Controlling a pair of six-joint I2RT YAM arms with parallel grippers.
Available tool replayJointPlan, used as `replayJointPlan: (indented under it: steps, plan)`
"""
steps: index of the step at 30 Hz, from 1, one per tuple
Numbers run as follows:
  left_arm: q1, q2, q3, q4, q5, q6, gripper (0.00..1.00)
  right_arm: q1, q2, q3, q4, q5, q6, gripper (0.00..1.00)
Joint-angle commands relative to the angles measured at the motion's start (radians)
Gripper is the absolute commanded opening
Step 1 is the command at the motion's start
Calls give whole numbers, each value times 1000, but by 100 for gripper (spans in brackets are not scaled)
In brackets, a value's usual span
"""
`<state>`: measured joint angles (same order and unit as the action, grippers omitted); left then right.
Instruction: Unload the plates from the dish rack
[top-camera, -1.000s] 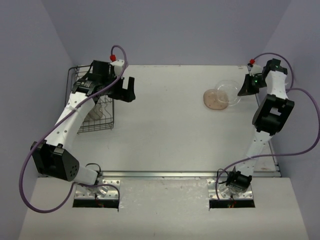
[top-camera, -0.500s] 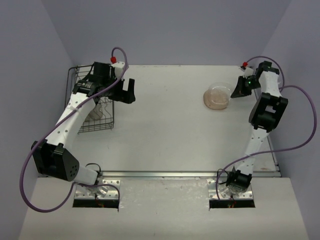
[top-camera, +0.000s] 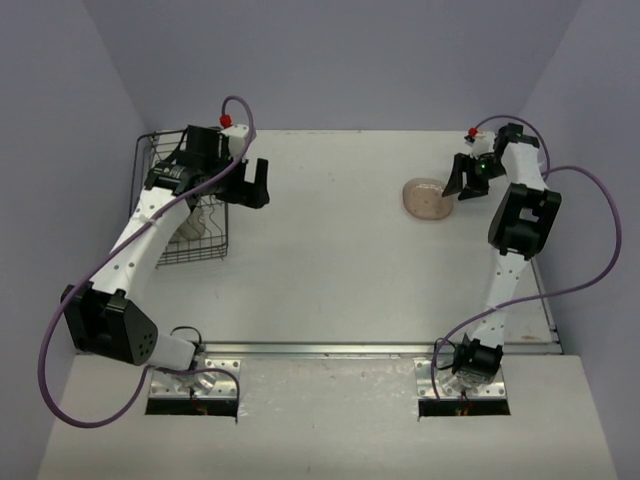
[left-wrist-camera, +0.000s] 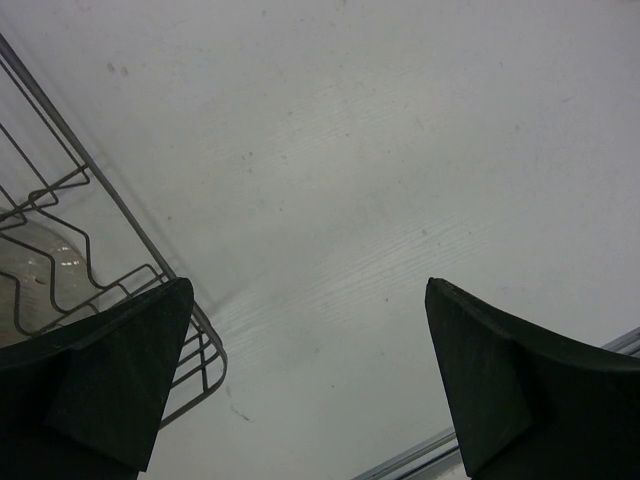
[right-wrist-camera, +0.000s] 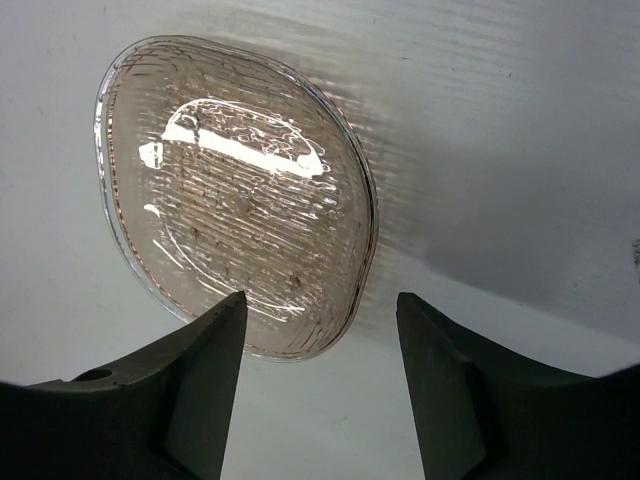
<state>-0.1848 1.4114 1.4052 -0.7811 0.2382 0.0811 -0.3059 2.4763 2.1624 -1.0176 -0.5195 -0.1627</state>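
Observation:
The black wire dish rack (top-camera: 190, 262) stands at the table's left edge, with a pale plate (top-camera: 190, 227) still upright inside it. My left gripper (top-camera: 250, 184) hovers open just right of the rack's far corner. Its wrist view shows rack wires (left-wrist-camera: 120, 215), a bit of that plate (left-wrist-camera: 38, 262), and bare table between the fingers (left-wrist-camera: 115, 385). At the far right a see-through plate (right-wrist-camera: 235, 200) lies on a beige-pink plate (top-camera: 424, 198). My right gripper (top-camera: 460, 180) is open just right of them, empty (right-wrist-camera: 320, 385), with its tips beside the stack's near rim.
Lilac walls close in the table on the left, back and right. A metal strip (top-camera: 380, 348) runs along the near edge by the arm bases. Purple cables (top-camera: 600, 270) loop around both arms.
My right gripper carried the see-through plate leftward over the beige-pink plate, set it down on top and opened. The left arm has barely moved.

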Motion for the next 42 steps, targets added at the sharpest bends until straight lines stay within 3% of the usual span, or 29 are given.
replayJointPlan:
  steps: [1,6,9,11,14,16,21,26,35,42]
  plan:
    - [5,-63,-6,59,-54,-21,100,-1,-74,39,14,4,11,64]
    - [85,-95,-20,92,-136,-71,99,7,-169,33,13,-4,35,66]
    - [126,-106,-20,93,-274,-108,93,10,-258,0,37,-15,76,66]
    - [150,-102,-18,92,-431,-111,73,18,-326,-51,46,-58,84,66]
    - [183,-81,-9,79,-494,-112,53,77,-432,-132,31,-56,38,65]
    - [211,-44,9,64,-565,-108,41,157,-570,-323,70,-39,19,65]
    - [230,65,37,49,-690,-119,35,296,-762,-622,171,-39,65,67]
    - [252,129,55,46,-732,-135,35,364,-852,-790,232,-36,97,68]
    - [314,203,41,42,-698,-174,38,373,-904,-862,259,-23,93,93]
    - [317,260,37,39,-666,-173,34,373,-915,-890,266,-33,99,96]
